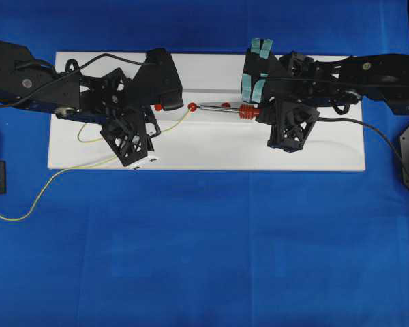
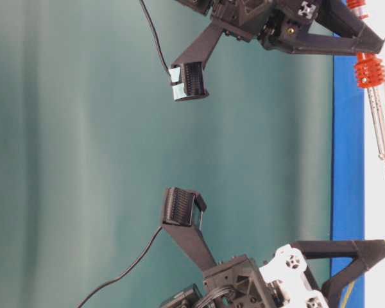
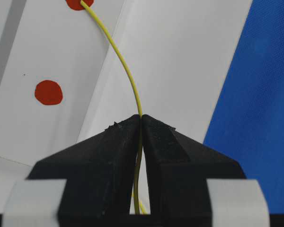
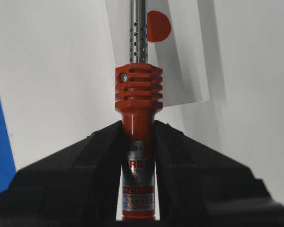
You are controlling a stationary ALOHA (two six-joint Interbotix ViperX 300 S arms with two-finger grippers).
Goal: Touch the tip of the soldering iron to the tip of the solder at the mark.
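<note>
Limp, thin solder [image 3: 125, 71] is pinched by the left hand [image 3: 141, 120] near its tip. The rigid soldering iron [image 4: 138, 101] is clamped by the right hand [image 4: 138, 130] behind the collar.

Overhead looks down; side view low; wrist cameras close.

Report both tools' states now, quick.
Left tool: closed on the solder.
Right tool: closed on the soldering iron, just below its ribbed collar.
</note>
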